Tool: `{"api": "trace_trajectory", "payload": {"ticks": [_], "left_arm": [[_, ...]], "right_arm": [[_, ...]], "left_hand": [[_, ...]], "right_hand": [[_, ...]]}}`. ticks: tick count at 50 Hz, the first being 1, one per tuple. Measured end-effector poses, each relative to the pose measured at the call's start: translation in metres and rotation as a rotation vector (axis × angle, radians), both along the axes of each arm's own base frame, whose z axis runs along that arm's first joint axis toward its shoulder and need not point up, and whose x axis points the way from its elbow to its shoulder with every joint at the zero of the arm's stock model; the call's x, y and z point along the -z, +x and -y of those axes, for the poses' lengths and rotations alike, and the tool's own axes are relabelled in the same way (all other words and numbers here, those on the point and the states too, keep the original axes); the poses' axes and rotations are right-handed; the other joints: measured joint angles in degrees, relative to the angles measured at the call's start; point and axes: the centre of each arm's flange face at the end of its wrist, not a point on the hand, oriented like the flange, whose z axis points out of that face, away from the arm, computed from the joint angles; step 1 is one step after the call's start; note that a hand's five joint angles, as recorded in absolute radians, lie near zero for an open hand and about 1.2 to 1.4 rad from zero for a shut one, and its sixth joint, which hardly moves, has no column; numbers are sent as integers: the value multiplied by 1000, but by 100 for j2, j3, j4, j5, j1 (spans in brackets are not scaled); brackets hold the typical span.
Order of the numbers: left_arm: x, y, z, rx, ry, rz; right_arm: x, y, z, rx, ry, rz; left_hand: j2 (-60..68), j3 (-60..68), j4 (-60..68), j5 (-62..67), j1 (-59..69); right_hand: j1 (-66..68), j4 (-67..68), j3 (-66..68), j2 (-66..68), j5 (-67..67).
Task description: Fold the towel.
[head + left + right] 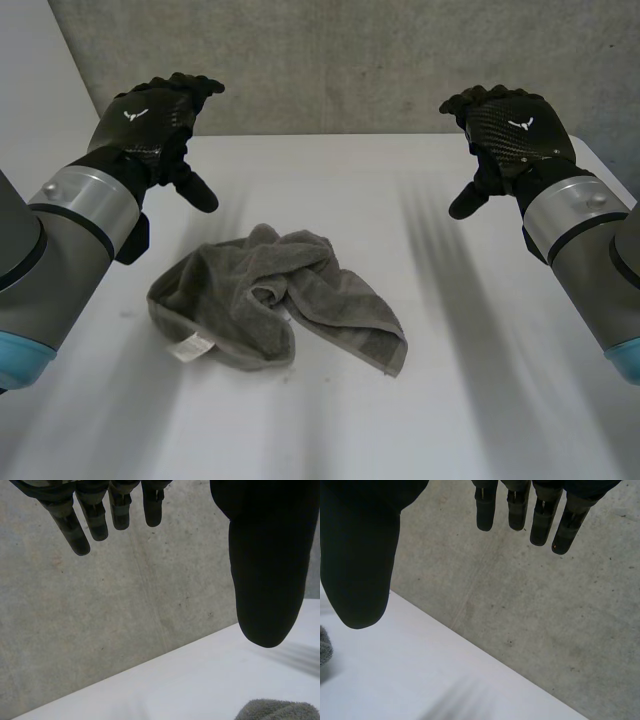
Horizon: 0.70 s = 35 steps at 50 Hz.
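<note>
A grey towel (275, 298) lies crumpled in the middle of the white table (480, 350), with a small white label at its near left edge. My left hand (155, 125) hovers high above the table, behind and to the left of the towel, open and empty. My right hand (505, 130) hovers at the same height to the right of the towel, also open and empty. In the left wrist view the fingers (90, 520) hang relaxed and a bit of towel (280, 711) lies below the thumb. In the right wrist view the fingers (540, 515) are straight, with a sliver of towel (324, 647) beside the thumb.
A grey concrete wall (350, 60) rises behind the table's far edge. Bare white tabletop surrounds the towel on all sides, wider on the right.
</note>
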Motion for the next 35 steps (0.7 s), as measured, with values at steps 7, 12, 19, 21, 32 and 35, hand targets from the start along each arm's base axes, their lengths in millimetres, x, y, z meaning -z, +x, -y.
{"api": "trace_trajectory", "payload": {"ticks": [7,12,19,21,32,35], "left_arm": [[9,-3,0,3,28,23],[25,-11,-6,32,86,82],[55,-18,-42,75,242,251],[62,-17,-51,72,270,283],[102,8,-87,18,298,320],[107,10,-88,12,296,310]], "right_arm": [[10,3,-3,-8,85,-43],[30,9,-12,-39,243,-116],[59,23,-34,-126,418,-195],[69,27,-38,-155,439,-199],[132,47,-36,-232,423,-177],[143,50,-36,-235,434,-184]], "left_hand": [[212,208,195,0,141],[465,452,450,235,413],[1119,1111,1106,884,1064],[1229,1218,1212,1001,1181],[1241,1232,1217,994,1211],[1229,1220,1208,987,1193]], "right_hand": [[0,0,0,0,0],[0,0,0,0,0],[0,0,0,0,0],[0,0,0,0,0],[20,179,320,228,258],[119,320,444,356,359]]}}
